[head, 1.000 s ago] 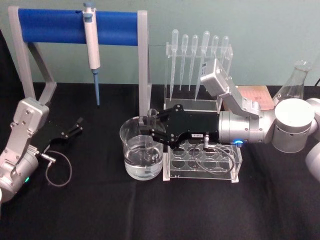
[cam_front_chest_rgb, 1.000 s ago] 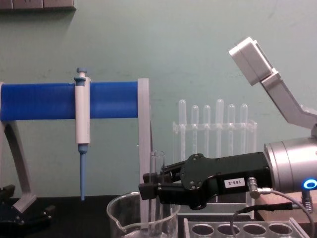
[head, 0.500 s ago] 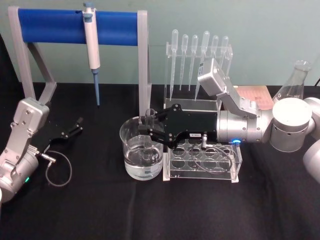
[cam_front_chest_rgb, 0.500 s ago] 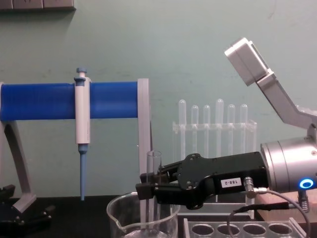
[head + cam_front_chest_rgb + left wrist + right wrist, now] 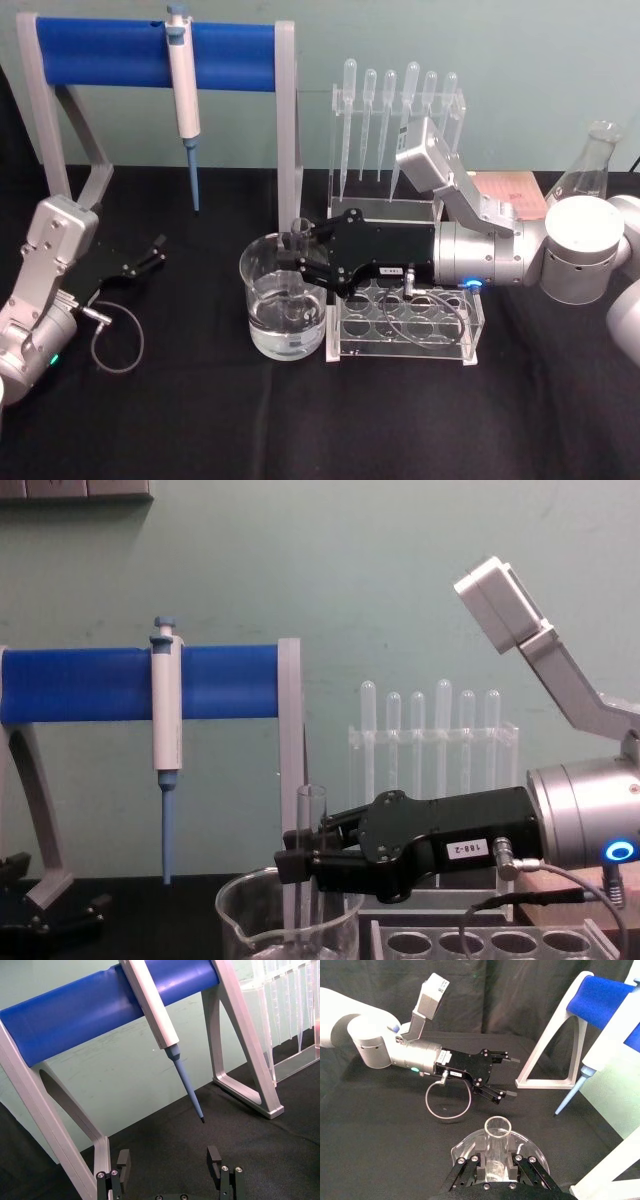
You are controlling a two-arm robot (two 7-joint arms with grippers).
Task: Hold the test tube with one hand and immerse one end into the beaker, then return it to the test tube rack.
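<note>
Test tube [image 5: 312, 808] upright, pinched just below rim by my right gripper [image 5: 292, 256], lower end down inside beaker [image 5: 243, 268] of water [image 5: 278, 338]. Rack [image 5: 400, 332] just right of beaker, under gripper's body. My left gripper [image 5: 148, 253] parked at left edge, low over table [image 5: 300, 425], fingers [image 5: 214, 1156] spread.

The right gripper [image 5: 297, 255] lies level, stretched sideways from its silver wrist [image 5: 490, 258], where a blue ring [image 5: 474, 284] glows behind it. Its fingers are pinched on the upright test tube [image 5: 313, 810]. The left gripper [image 5: 155, 250] sits parked, fingers spread apart, ahead of its bent arm.
</note>
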